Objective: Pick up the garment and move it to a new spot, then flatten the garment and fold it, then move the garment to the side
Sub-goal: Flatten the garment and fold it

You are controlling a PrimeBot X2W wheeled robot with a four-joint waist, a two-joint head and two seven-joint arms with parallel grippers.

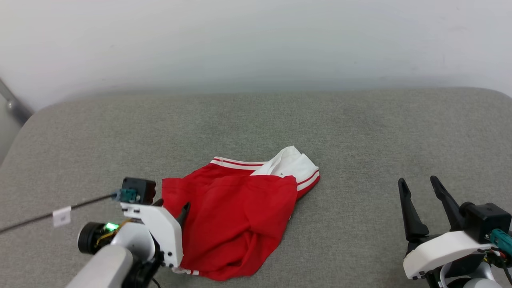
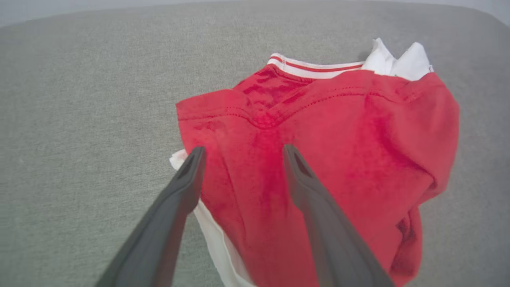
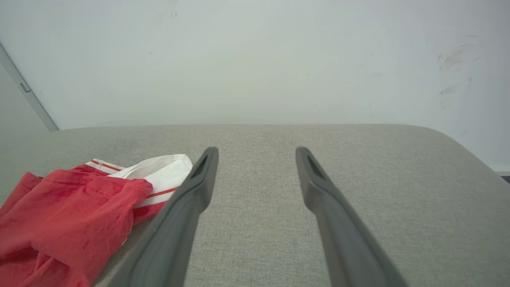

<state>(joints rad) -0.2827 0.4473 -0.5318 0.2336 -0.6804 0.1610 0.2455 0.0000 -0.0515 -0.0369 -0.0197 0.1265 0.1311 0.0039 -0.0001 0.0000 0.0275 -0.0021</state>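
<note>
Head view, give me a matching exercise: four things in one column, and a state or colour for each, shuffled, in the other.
1 garment
2 left end effector
3 right end effector
4 padded surface

A open, apart from the garment
B grey
C crumpled, red and white
D open, at the garment's left edge

Pairs: 1-C, 2-D, 3-A, 4-B

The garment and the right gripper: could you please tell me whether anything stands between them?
Nothing visible does. Bare grey padded surface lies between the open right gripper and the garment. The left gripper, also open, hangs over the garment's left part with nothing in between.
</note>
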